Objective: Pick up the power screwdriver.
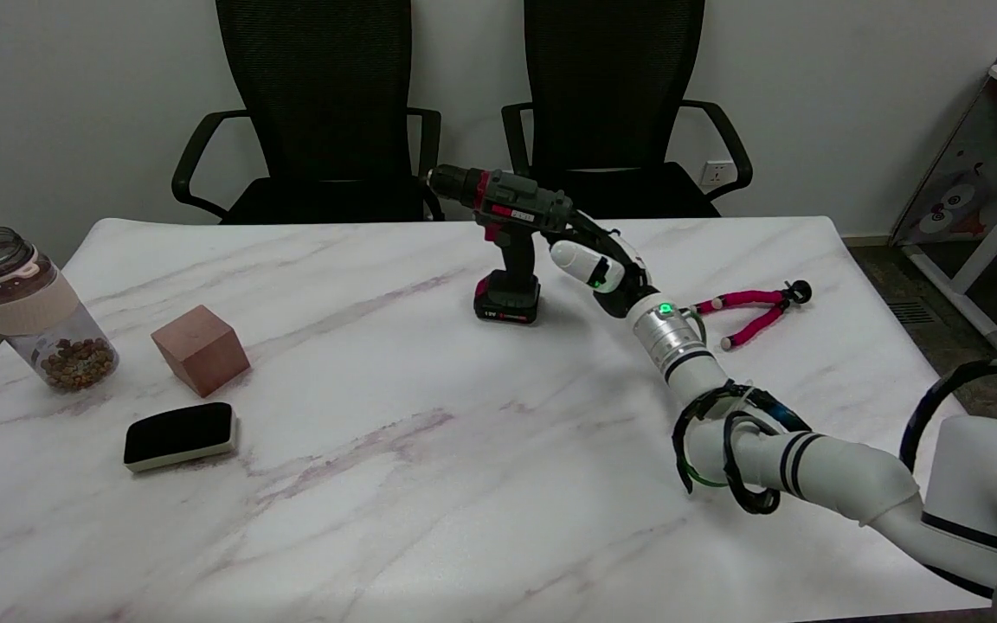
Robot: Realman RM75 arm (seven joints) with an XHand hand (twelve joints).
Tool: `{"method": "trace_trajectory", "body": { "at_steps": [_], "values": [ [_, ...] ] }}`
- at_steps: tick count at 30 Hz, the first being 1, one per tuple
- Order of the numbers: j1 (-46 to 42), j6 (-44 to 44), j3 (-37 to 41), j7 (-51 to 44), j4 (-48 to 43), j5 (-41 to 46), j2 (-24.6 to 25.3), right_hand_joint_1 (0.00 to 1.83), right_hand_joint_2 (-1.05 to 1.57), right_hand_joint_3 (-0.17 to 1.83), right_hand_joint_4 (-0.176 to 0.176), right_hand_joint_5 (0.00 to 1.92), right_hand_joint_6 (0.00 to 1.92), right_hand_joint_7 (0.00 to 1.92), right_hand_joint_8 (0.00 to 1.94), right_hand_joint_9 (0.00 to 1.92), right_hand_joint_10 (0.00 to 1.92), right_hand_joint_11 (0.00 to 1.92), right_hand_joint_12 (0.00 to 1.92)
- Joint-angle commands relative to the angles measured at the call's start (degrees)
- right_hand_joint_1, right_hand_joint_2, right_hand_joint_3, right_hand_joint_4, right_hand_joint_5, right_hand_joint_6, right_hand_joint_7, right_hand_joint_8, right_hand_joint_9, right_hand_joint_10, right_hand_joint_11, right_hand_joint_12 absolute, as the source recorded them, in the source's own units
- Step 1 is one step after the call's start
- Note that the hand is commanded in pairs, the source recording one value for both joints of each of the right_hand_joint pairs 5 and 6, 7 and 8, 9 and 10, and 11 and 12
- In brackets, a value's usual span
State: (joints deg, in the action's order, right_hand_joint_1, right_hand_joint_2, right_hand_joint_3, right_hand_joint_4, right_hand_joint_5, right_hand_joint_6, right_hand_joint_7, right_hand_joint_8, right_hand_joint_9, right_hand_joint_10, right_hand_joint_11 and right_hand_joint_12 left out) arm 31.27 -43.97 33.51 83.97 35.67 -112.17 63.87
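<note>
The power screwdriver (509, 247) stands upright on its battery base at the far middle of the marble table (429, 484), chuck pointing left, handle running down to the red-and-black battery pack. The right hand (595, 260) has reached in from the lower right toward the rear of the tool's body and the upper handle. Dark fingers seem to run up toward the back of the motor housing, and a white finger lies just right of the handle, but whether they actually close around the grip or are still short of it I cannot tell from this angle, since the far side of the handle is hidden.

The base looks planted on the table, so my reading is that the step in hand is the grasp or the approach to it, with the lift not yet made. The next move calls for the fingers to wrap fully round the handle below the housing, then a straight rise; the tool is top-heavy on a narrow base, so a sideways nudge could tip it toward the left.

Elsewhere: a red flexible mini tripod (754, 313) lies right of the arm, and at the left sit a wooden cube (201, 349), a whiteboard eraser (179, 435) and a clear jar (27, 310) with brown pellets
</note>
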Motion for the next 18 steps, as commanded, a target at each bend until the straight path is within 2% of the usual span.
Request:
{"method": "trace_trajectory", "body": {
  "at_steps": [1, 18],
  "values": [
    [5.9, 3.46, -3.29, 0.03, -6.06, -0.06, 5.92, 0.85, -0.27, 0.72, 0.176, 0.4, 0.4, 0.4, 0.4, 0.25, 0.25, 0.2, 0.2],
    [7.84, 4.51, -4.69, 0.07, -6.24, -1.23, 7.76, 0.86, -0.3, 0.69, 0.176, 0.38, 0.38, 0.38, 0.38, 0.24, 0.24, 0.19, 0.19]
  ]
}}
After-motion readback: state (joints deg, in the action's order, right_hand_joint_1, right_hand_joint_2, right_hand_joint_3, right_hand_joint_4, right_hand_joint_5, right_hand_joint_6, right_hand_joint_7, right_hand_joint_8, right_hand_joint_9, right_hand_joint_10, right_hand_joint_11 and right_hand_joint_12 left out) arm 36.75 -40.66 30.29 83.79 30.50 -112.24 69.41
